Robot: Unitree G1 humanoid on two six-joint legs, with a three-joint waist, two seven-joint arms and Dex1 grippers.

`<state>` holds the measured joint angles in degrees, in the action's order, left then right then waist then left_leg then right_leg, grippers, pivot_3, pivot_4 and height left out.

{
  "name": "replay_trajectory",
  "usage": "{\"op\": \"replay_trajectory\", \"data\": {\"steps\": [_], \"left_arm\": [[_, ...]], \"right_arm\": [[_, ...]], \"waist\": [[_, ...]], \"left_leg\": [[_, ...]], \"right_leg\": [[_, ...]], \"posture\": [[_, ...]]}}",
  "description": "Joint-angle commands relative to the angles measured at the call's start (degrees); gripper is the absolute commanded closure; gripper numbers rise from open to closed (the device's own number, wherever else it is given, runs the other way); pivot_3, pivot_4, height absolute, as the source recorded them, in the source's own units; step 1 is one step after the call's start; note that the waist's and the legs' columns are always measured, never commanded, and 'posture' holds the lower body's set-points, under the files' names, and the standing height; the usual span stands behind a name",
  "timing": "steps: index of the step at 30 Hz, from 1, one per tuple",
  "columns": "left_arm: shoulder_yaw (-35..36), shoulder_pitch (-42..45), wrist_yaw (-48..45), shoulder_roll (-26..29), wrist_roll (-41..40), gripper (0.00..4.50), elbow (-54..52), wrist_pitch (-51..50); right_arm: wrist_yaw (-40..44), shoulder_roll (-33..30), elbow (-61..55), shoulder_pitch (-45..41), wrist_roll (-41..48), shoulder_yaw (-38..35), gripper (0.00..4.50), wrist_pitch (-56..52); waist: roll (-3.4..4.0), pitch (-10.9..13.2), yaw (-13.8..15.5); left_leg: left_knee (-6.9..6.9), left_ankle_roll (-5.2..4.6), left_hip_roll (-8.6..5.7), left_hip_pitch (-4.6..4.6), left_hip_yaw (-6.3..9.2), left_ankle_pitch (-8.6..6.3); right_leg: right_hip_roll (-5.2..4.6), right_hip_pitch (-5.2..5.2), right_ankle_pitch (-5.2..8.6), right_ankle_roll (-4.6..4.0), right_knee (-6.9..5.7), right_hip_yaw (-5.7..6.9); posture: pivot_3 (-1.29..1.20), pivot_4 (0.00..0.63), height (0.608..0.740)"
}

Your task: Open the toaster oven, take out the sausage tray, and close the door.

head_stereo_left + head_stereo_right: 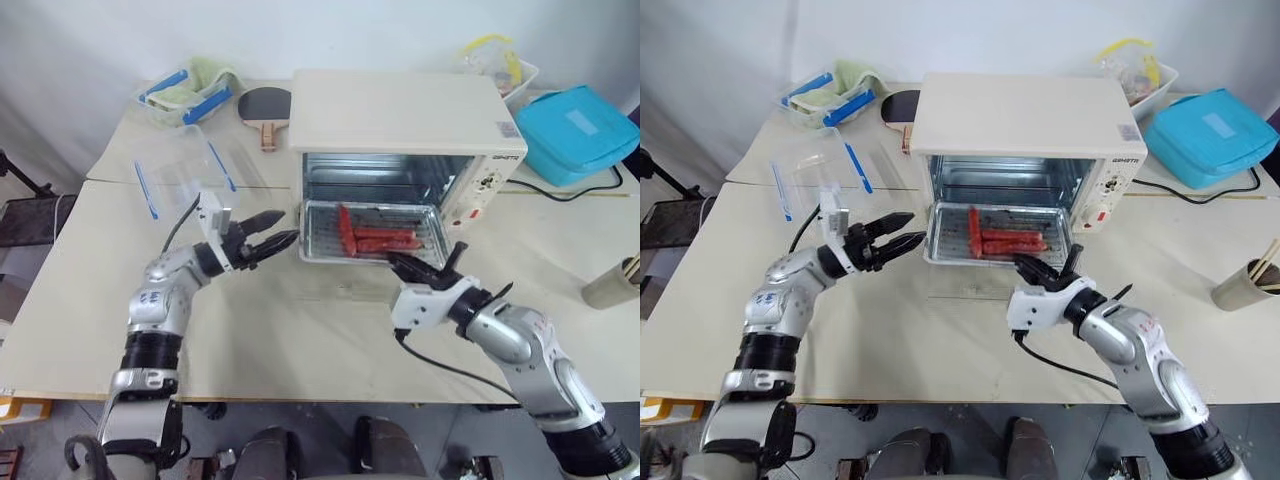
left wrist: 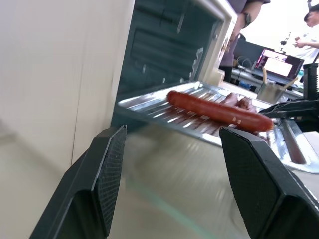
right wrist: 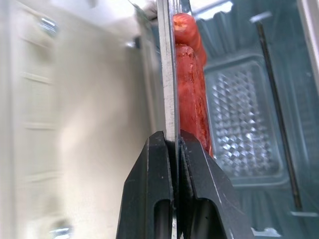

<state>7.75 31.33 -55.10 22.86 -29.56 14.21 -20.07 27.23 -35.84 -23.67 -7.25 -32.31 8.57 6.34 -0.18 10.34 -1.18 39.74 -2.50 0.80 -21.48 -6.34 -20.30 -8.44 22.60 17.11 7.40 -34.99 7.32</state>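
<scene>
Right hand (image 1: pixel 425 268) pinches the sausage tray (image 1: pixel 372 234) rim at six o'clock; keep it level, left hand (image 1: pixel 268 240) open.

I see a pale beige worktop (image 1: pixel 300 340) made of panels joined along visible seams. Behind its far edge hangs a plain white-grey wall (image 1: pixel 100 40), evenly lit. Below the near edge I see dark grey floor (image 1: pixel 300 425). In the left wrist view, a lit screen (image 2: pixel 279 63) stands in the distance.
</scene>
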Motion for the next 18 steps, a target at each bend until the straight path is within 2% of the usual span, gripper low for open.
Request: {"op": "replay_trajectory", "data": {"steps": [1,7,13,16,18], "left_arm": [[1.37,-0.70,3.08,1.23,-7.07,1.34,-8.32,-12.86],[3.78,-0.19,9.10,2.95,-17.01,1.34,-13.35,-33.48],[8.57,1.85,16.74,1.78,-25.64,1.34,-11.40,-49.54],[9.94,2.57,19.24,1.56,-27.25,1.89,-9.73,-54.56],[10.68,2.44,20.01,1.29,-27.65,2.56,-9.96,-55.04]], "right_arm": [[-0.14,-0.87,-4.33,1.02,-0.03,-1.45,4.48,1.68],[-1.16,-2.13,-3.21,0.71,-0.02,-2.09,4.48,5.38],[-1.60,-1.84,-1.22,-1.54,0.07,-0.93,4.48,8.40],[-2.03,-1.17,-0.07,-2.79,-0.07,-0.56,4.50,9.29],[-2.04,-1.05,0.21,-2.90,-0.21,-0.64,4.50,9.49]], "waist": [[-0.01,0.00,0.39],[-0.01,0.01,1.04],[-0.01,0.01,1.04],[-0.01,0.01,1.04],[-0.01,0.01,1.05]], "left_leg": [[0.04,0.00,0.00,0.01,0.02,0.00],[0.21,0.01,0.01,0.03,0.15,0.00],[0.21,0.01,0.00,0.02,0.18,0.00],[0.22,0.01,0.00,0.03,0.19,0.00],[0.20,0.01,0.00,0.03,0.20,0.00]], "right_leg": [[-0.01,-0.04,0.00,0.00,-0.01,0.01],[-0.03,-0.14,0.00,0.00,-0.07,0.03],[-0.03,-0.15,0.00,0.00,-0.07,0.05],[-0.02,-0.15,0.00,-0.01,-0.08,0.06],[-0.02,-0.15,0.00,-0.01,-0.08,0.07]], "posture": [[0.00,0.150,0.740],[0.00,0.150,0.740],[0.00,0.150,0.740],[0.00,0.150,0.740],[0.00,0.150,0.740]]}}
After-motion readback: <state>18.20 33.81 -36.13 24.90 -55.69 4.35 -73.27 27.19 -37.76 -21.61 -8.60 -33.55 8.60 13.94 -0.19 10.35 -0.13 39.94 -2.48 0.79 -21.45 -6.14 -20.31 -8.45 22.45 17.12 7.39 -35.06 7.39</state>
